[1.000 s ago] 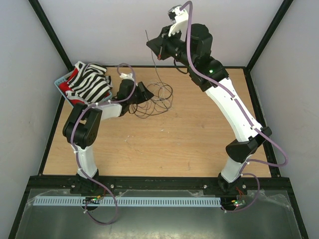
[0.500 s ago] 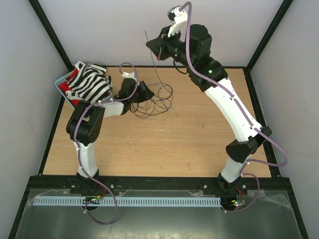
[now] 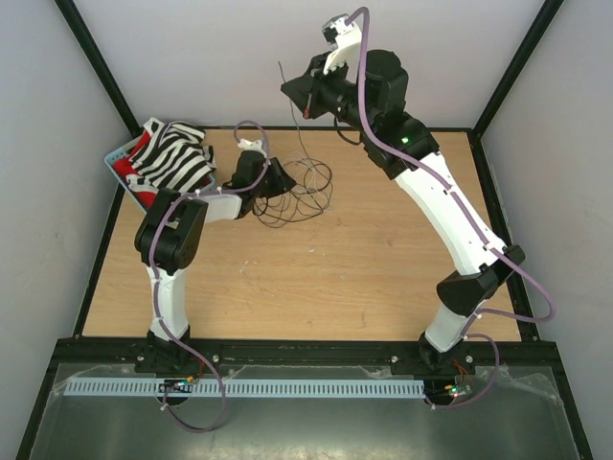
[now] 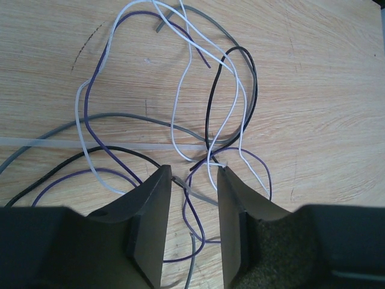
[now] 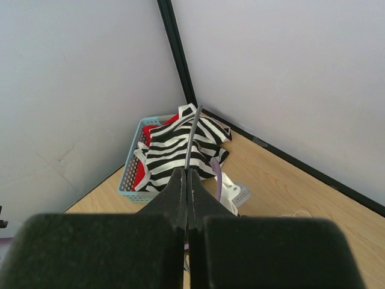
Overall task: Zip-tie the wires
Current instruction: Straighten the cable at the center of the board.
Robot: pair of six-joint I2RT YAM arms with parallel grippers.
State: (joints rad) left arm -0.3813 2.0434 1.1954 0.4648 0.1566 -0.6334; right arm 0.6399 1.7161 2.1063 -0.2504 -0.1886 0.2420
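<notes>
The wires [image 3: 305, 187] lie in a loose tangle on the wooden table, at the back and left of centre. In the left wrist view the wires [image 4: 207, 114] are purple, black, white and grey loops. My left gripper [image 3: 283, 181] is low over their left side and open [image 4: 194, 174], with purple and grey strands lying between its jaws, untouched. A pale translucent strip [image 4: 72, 143] lies flat across the wires. My right gripper [image 3: 293, 90] is raised high above the tangle. It is shut [image 5: 186, 174] on a thin grey strand [image 5: 192, 135] that sticks out past its tips.
A light blue basket [image 3: 117, 158] with a black-and-white striped cloth [image 3: 177, 158] and something red stands at the back left corner, close to my left arm. It also shows in the right wrist view [image 5: 129, 174]. Black frame posts and white walls enclose the table.
My left arm's elbow has shifted slightly up and to the right; its gripper stays at the wires. The right arm has barely moved.
</notes>
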